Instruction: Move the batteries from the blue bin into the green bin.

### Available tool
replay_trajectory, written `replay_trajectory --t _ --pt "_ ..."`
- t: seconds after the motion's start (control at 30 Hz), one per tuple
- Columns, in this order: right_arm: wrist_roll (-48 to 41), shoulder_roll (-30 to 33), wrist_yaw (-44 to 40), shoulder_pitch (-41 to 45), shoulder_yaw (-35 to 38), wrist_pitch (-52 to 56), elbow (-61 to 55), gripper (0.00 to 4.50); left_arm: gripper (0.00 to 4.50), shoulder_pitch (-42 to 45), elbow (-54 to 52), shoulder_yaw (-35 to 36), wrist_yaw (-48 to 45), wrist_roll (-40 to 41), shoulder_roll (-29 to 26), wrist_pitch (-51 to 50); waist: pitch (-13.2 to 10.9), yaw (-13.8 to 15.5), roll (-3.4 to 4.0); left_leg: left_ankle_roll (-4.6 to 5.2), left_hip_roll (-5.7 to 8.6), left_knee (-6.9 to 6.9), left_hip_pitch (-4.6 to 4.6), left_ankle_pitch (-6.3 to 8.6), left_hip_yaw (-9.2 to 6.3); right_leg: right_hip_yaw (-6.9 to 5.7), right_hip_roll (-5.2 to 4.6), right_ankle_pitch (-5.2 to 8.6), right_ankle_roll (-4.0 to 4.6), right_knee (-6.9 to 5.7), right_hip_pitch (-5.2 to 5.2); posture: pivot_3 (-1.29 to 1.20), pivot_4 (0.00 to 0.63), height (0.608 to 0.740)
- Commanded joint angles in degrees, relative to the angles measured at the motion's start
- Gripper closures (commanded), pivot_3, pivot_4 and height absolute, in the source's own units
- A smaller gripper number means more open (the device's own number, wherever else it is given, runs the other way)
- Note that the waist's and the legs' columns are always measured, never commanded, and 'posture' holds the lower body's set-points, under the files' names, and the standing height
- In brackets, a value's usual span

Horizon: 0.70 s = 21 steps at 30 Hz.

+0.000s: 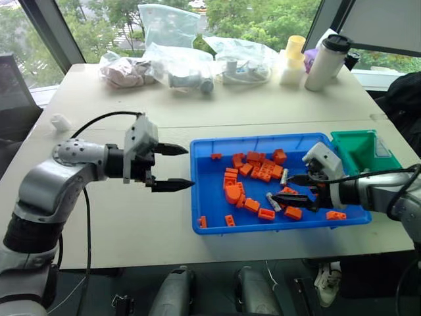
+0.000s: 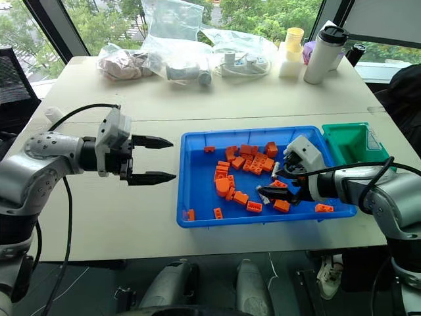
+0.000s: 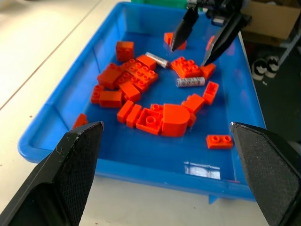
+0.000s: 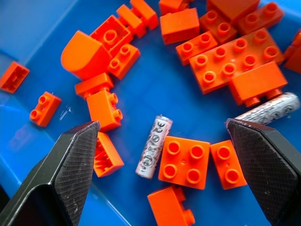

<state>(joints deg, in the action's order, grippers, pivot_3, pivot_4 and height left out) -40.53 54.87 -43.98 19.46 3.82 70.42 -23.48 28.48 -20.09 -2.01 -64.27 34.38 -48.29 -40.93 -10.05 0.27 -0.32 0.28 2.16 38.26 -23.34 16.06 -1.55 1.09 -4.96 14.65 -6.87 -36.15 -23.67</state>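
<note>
The blue bin [image 1: 209, 209] lies on the table right of centre, with several orange bricks [image 1: 258, 167] scattered in it. Two batteries show among them: one [image 1: 284, 176] beside the brick pile and one [image 4: 154, 146] lying on the bin floor. My right gripper [image 1: 294, 188] hovers open just above this second battery, a finger on either side, touching nothing. The other battery [image 4: 268, 109] lies close by its far finger. The green bin [image 1: 358, 148] stands against the blue bin's far right corner. My left gripper [image 1: 185, 167] hangs open and empty just outside the blue bin's left rim.
Clear plastic bags [image 1: 177, 66] lie along the table's far edge, with a white tumbler [image 1: 325, 62] and a yellow-topped cup [image 1: 293, 60] at the far right. A small white crumpled object [image 1: 60, 122] sits far left. The table's front edge runs close under the blue bin.
</note>
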Motion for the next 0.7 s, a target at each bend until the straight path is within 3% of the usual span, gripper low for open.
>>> replay_trajectory --t 0.03,0.3,0.47,0.57,0.67,0.7 --pt "1.8 -0.1 0.1 1.6 -3.2 -1.7 -0.6 0.03 0.00 -1.0 -3.1 -0.5 0.7 -0.2 -0.4 -0.1 0.0 0.0 0.00 0.00 0.00 0.00 0.01 0.00 0.00 0.00 0.00 0.00 0.00 0.00 0.01 0.00 0.150 0.740" --pt "7.8 -2.9 2.3 7.3 -10.8 -3.2 3.9 0.03 0.00 -1.7 -3.1 -1.1 3.4 -1.4 0.4 0.7 0.0 0.2 0.00 -0.01 0.01 0.02 -0.02 -0.01 0.00 -0.02 0.02 0.00 0.00 -0.01 -0.02 0.00 0.150 0.740" --pt "10.6 -0.5 0.2 7.5 -15.4 -4.1 2.8 0.03 0.00 -2.5 -4.0 -1.2 4.2 -1.7 0.6 0.7 0.0 0.3 0.00 -0.01 0.01 0.02 -0.02 -0.01 0.01 -0.02 0.02 0.00 0.00 0.01 -0.01 0.00 0.150 0.740" --pt "12.3 2.1 -2.3 7.0 -18.4 -6.1 0.0 0.81 0.00 -2.8 -4.6 -1.4 5.0 -1.9 0.8 0.6 0.0 0.3 0.00 -0.01 0.01 0.02 -0.02 0.00 0.01 -0.03 0.02 0.00 0.00 0.00 -0.01 0.00 0.150 0.740" --pt "13.5 0.8 -1.5 7.5 -19.9 -5.7 0.7 2.47 0.00 -2.5 -4.5 -1.9 5.4 -2.3 1.2 0.9 0.0 0.3 -0.02 -0.01 0.01 0.02 -0.01 0.00 0.00 -0.04 0.02 0.00 0.00 0.00 -0.01 0.00 0.150 0.740" --pt "14.0 0.8 -1.7 7.5 -20.4 -5.9 0.8 2.83 0.00 -2.5 -4.4 -2.1 5.4 -2.4 1.3 0.9 0.0 0.3 -0.03 -0.01 0.01 0.02 0.00 0.00 0.01 -0.03 0.03 0.00 0.00 0.00 0.00 0.00 0.150 0.740"
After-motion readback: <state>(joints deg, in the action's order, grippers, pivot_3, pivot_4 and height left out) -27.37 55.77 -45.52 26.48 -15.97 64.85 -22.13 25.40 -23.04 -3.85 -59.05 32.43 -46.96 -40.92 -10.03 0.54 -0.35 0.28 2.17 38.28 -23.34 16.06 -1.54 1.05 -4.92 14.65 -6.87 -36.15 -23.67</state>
